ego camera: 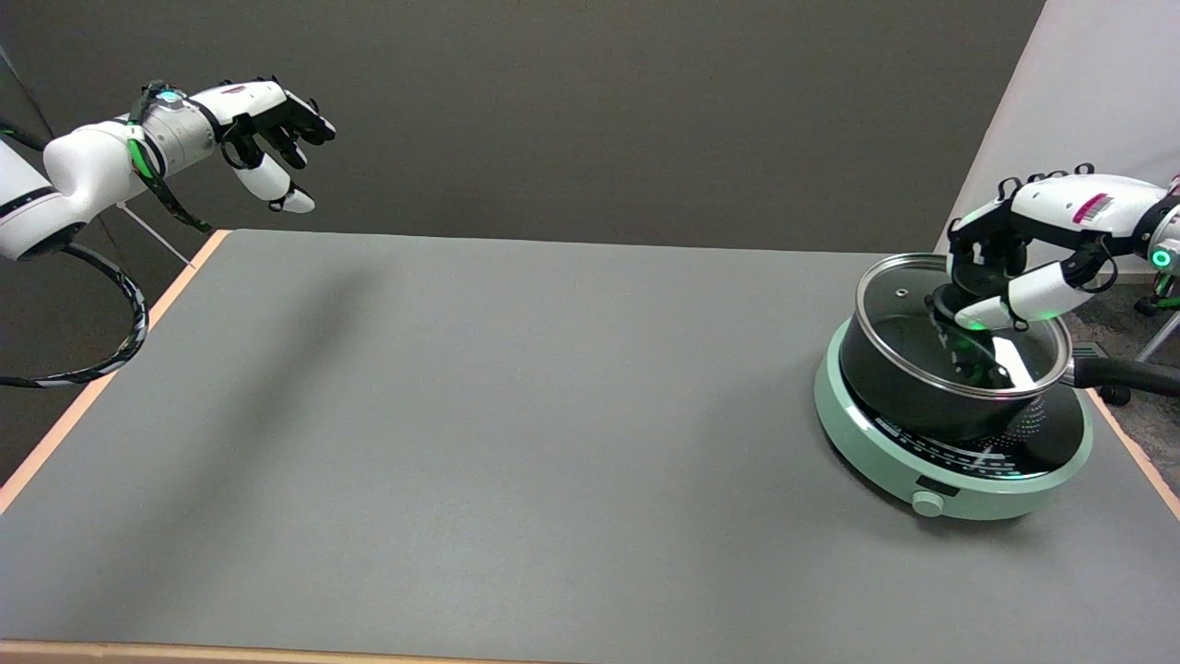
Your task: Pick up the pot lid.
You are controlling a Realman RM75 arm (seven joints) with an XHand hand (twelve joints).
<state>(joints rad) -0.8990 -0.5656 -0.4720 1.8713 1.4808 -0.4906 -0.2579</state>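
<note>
Grey matte table top (479,415) with a pale wood edge strip carries all items. Landmark: mint-green induction cooker (954,438), at the table's right end.

Far left of the cooker, above the table's back-left corner: idle left hand (267,129), held in the air, fingers loosely spread. Black cable loop hangs below its arm.

On the cooker: black saucepan (922,387) with steel rim, seated on the dark glass plate. White printed markings show on the plate, too small to read. Round knob (928,503) on the cooker's front wall. Pan handle (1129,376) projects off the cooker's right side, past the table edge.

Glass pot lid (908,309), steel-rimmed, sits on the saucepan; a small vent shows left of the black centre knob (954,297).

Above the cooker, entering from the right: right hand (1019,254), fingers curled around the lid knob, thumb pressed under its right side. Grip appears closed on the knob. Red label on the hand's back, unreadable. Green light on the wrist.
</note>
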